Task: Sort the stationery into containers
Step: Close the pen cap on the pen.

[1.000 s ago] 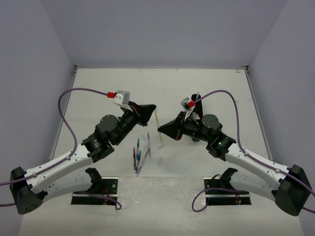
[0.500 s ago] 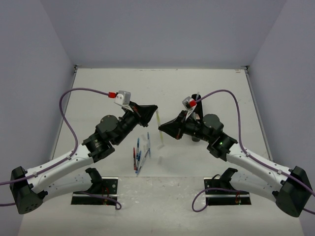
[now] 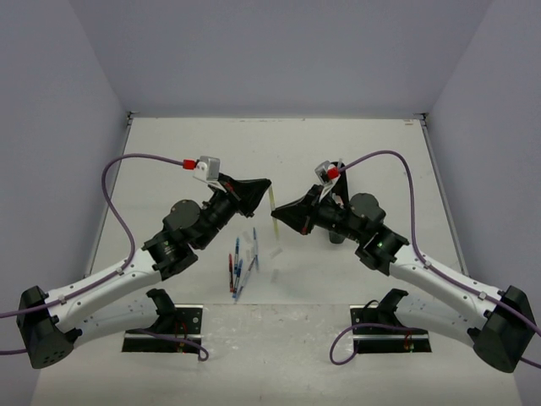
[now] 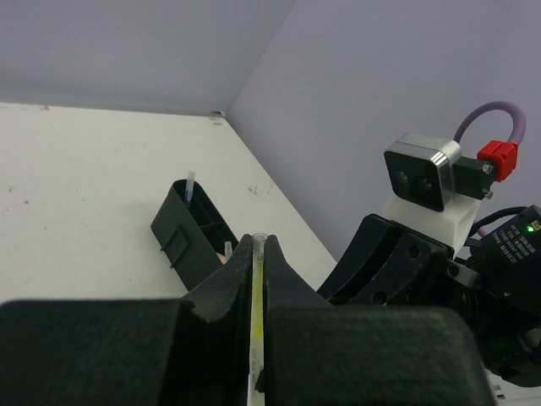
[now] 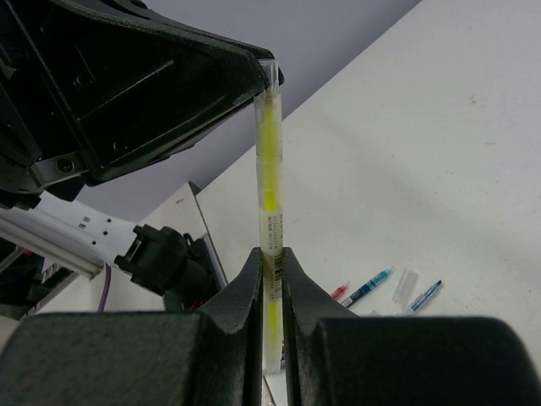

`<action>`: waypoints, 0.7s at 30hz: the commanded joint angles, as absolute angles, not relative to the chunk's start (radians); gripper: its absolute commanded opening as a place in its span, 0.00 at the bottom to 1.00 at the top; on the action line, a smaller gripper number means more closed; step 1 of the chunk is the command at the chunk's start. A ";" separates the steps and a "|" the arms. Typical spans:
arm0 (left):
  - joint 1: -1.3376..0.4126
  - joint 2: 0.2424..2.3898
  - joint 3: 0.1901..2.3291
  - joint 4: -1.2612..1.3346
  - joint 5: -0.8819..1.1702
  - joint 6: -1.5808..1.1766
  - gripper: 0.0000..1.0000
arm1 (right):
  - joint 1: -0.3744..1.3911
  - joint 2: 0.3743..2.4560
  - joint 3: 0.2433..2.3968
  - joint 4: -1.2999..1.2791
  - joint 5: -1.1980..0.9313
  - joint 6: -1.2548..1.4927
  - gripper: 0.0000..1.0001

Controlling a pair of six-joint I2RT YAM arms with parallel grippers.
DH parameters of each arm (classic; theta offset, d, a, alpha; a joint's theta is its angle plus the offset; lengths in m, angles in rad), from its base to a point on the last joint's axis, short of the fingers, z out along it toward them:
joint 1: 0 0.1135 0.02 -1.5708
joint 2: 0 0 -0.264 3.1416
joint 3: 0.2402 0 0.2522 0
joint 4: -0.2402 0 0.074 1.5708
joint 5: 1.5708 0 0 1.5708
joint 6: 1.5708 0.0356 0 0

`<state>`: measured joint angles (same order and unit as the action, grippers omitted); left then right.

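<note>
My left gripper (image 4: 256, 243) has its two black fingers pressed nearly together, pinching one end of a slim yellow-green highlighter with a clear plastic barrel (image 5: 269, 161), and my right gripper (image 5: 270, 255) is clamped just as narrowly around its middle, so the highlighter spans the short gap between my two fingertips and is carried by both at once, up off the white table (image 3: 211, 144). From above, the left gripper (image 3: 265, 186) and the right gripper (image 3: 276, 218) meet tip to tip near the middle of the table, with the highlighter (image 3: 272, 202) a pale sliver between them. In my left wrist view only a thin yellow strip of the barrel (image 4: 256, 292) shows in the slot between the fingers. Just beyond those fingers stands the long narrow black plastic organiser tray (image 4: 188, 235), lying on the table with one thin pale pen (image 4: 190, 183) sticking up out of its far compartment. To its right I see my right arm's grey wrist camera (image 4: 423, 170). Below the right gripper, a few loose blue and red pens (image 5: 368, 287) and a small clear cap (image 5: 406, 282) lie on the table; from above this scatter of loose pens (image 3: 240, 266) sits near my bases, well apart from the tray
</note>
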<state>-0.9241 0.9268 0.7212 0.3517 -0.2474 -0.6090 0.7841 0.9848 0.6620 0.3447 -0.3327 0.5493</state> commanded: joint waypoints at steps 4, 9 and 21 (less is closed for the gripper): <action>-0.928 0.910 0.694 0.365 -0.183 -0.597 0.18 | 0.784 1.012 0.821 0.392 -0.295 0.462 0.00; -0.928 0.890 0.694 0.356 -0.191 -0.576 0.38 | 0.785 1.025 0.811 0.364 -0.361 0.436 0.00; -0.928 0.882 0.676 0.431 -0.104 -0.536 0.00 | 0.785 1.039 0.791 0.391 -0.482 0.429 0.17</action>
<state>-0.9287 0.9042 0.6954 0.3623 -0.1666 -0.5867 0.7788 1.0291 0.7795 0.3292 -0.3777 0.4611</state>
